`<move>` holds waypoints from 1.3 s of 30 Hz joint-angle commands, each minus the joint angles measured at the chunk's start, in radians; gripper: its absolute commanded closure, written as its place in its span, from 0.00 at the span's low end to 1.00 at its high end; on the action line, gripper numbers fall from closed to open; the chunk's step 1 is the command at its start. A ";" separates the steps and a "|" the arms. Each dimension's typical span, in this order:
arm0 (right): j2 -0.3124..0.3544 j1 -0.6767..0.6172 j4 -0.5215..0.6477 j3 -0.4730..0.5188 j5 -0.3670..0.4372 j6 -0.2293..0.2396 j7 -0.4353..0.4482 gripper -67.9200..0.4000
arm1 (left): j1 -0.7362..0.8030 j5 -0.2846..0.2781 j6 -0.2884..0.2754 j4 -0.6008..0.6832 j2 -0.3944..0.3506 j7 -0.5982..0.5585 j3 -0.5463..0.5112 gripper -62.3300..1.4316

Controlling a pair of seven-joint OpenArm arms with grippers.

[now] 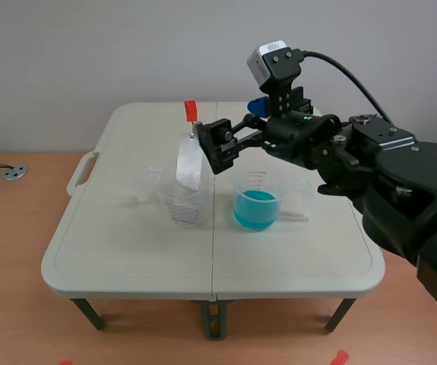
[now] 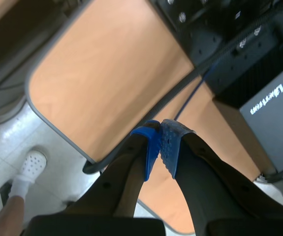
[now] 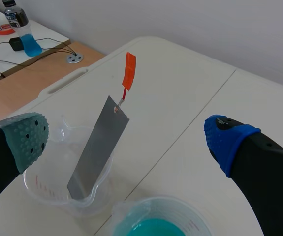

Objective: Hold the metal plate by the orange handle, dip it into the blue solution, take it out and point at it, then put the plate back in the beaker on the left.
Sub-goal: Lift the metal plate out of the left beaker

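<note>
**Two beakers on the table, plate standing in the left one**

I see the metal plate point(image 3: 98, 150) standing in the clear left beaker point(image 1: 182, 207). Its lower end sits at the beaker's bottom. Its upper part leans over the rim and tilts toward the far side of the white folding table point(image 1: 127, 251). The orange handle point(image 3: 129, 70) sticks up from the middle of the plate's top edge on a thin red stem, free of any finger.

My right gripper point(image 3: 126, 140) is wide open. Its grey-green pad point(image 3: 29, 138) is at one side and its blue pad point(image 3: 226, 140) at the other, and neither touches anything. From the wrist camera the plate is ahead of the gripper and between the fingers, nearer the grey-green pad. In the scene view the right arm comes in from the right and reaches past the middle. There the gripper point(image 1: 220, 148) hangs just beside the plate point(image 1: 190, 166), level with its upper half and below the handle point(image 1: 191, 112).

The right beaker point(image 1: 256, 204) holds the blue solution point(image 1: 254, 210) and stands near the left beaker, apart from it. It lies under the right arm.

My left gripper point(image 2: 161, 142) is closed on nothing, its blue and grey pads pressed together. Its camera looks down past a wooden tabletop point(image 2: 107, 83) to a pale floor. A person's foot in a white shoe point(image 2: 31, 164) is on that floor. The left arm does not show in the scene view.
</note>
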 commanded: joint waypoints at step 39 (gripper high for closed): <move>-0.285 0.405 -0.527 -0.029 0.010 0.031 -0.089 0.04 | -0.053 0.004 -0.005 -0.083 0.010 -0.010 0.072 0.95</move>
